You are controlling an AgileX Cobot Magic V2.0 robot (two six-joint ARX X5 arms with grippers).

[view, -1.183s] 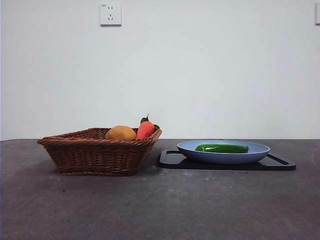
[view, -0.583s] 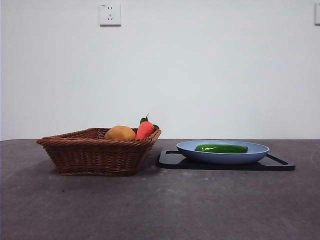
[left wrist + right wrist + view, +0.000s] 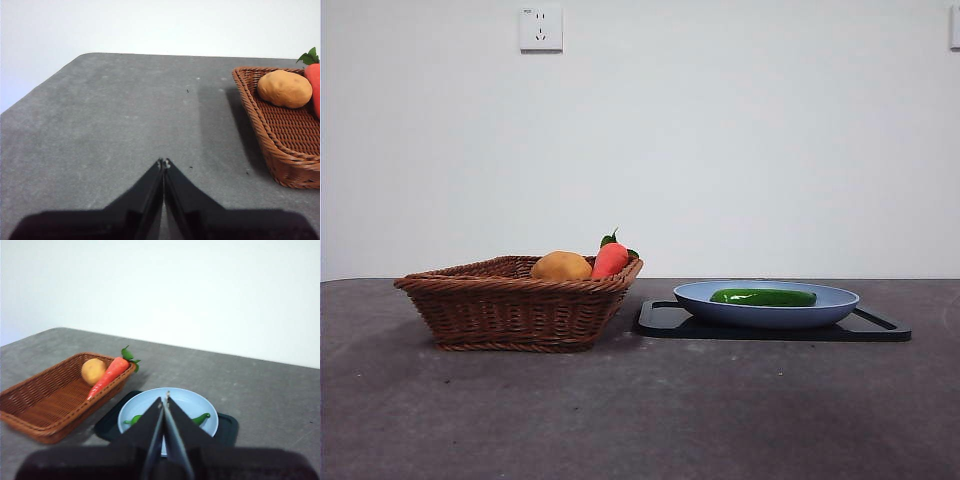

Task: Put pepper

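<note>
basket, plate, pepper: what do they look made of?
Basket: woven wicker or rattan, brown, matte; the plaited strands and braided rim show.
Plate: smooth pale blue with a soft sheen, plastic or glazed ceramic, cannot tell which.
Pepper: glossy dark green with sharp highlights, possibly a plastic replica.

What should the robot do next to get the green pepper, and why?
Probably open the right pincer and lower it toward the pepper. That pincer is shut and is held back from the blue plate where the pepper lies untouched. The left pincer is shut over bare table beside the basket, farther away.
</note>
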